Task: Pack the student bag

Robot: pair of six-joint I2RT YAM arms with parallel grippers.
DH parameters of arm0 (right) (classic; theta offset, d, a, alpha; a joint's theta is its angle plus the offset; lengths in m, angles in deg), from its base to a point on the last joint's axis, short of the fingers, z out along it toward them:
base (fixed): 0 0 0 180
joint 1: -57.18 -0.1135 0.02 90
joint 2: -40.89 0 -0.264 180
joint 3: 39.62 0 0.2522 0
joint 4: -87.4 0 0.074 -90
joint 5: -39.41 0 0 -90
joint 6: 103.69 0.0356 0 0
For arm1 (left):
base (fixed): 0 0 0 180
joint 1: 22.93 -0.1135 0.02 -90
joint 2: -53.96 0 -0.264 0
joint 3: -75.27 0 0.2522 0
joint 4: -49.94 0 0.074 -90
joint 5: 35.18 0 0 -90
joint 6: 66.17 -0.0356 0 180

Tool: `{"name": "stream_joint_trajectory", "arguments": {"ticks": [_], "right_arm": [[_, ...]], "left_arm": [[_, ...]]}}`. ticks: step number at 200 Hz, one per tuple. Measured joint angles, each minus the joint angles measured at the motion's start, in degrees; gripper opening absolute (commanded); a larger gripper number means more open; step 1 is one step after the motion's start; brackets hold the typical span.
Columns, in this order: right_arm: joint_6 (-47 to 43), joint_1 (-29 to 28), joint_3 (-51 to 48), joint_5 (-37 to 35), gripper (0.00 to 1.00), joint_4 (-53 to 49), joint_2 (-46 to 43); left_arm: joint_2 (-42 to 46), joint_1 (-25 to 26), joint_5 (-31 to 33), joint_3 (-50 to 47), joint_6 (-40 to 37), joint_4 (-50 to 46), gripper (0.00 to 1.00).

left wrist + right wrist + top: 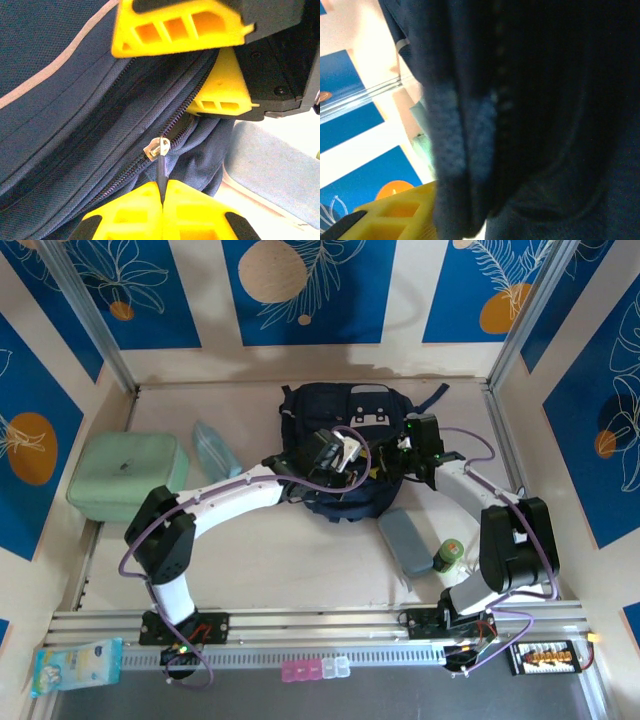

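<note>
Mint-green case (125, 475) on the left, well apart from the bag, not packed. Left gripper (335, 455) reaches in over the student bag (310, 410), which lies mid-table toward the far side, between the two grippers. Left fingers are fully closed, pinching the black zipper pull (161, 172) just under the metal slider (157, 148). Right gripper (402, 458) is at the bag's right edge. Its yellow fingers (175, 27) stand partly apart with the bag's zipper edge running between them; can't tell if it's really clamped. Grey-blue pencil pouch (408, 540) and small green container (450, 556) sit near right, both outside the bag.

Risks, as I judge them:
- The pull is thin and held at the fingertips, so a tug off the zipper line could slip it out.
- If the right side isn't anchoring, the whole bag likely drags instead of the slider running.
- Loose fabric folds right beside the slider could snag in the teeth.

Views:
- Overhead gives the layout and the waiting items, but the arms cover the zipper.
- Left wrist gives the pinch, the slider and the right fingers.
- Right wrist is blurred dark fabric close up, with one yellow finger (395, 215) low left, so no read on the grip there.
</note>
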Motion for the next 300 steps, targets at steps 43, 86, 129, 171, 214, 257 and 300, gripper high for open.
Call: {"name": "stream_joint_trajectory", "arguments": {"ticks": [43,86,129,171,214,257,300], "right_arm": [[-1.18,0.15,0.85,-0.39,0.1,-1.2,0.09],[-1.7,2.14,0.83,1.7,0.1,-0.46,-2.64],[-2.36,3.5,0.83,3.21,0.1,-0.37,-5.16],[-2.58,4.09,0.83,4.42,0.1,0.28,-5.2],[-3.23,4.55,1.01,5.97,0.07,1.31,-5.2],[-3.72,4.81,2.93,8.0,0.04,1.7,-4.2],[-4.28,5.42,4.04,9.62,0.04,1.7,-3.19]], "left_arm": [[1.7,0.02,1.79,-3.26,0.13,1.2,0.0],[7.56,-0.5,4.31,-10.51,0.46,2.95,0.0],[9.75,-2.14,5.18,-13.73,1.92,3.08,0.0],[9.75,-4.37,5.6,-15.41,3.28,3.1,0.0],[9.64,-8.55,5.31,-16.28,3.58,2.91,0.0],[6.36,-15.72,-1.42,-14.71,1.4,2.82,0.0],[-0.24,-20.41,-6.58,-7.48,-3.32,-0.13,0.0]]}}
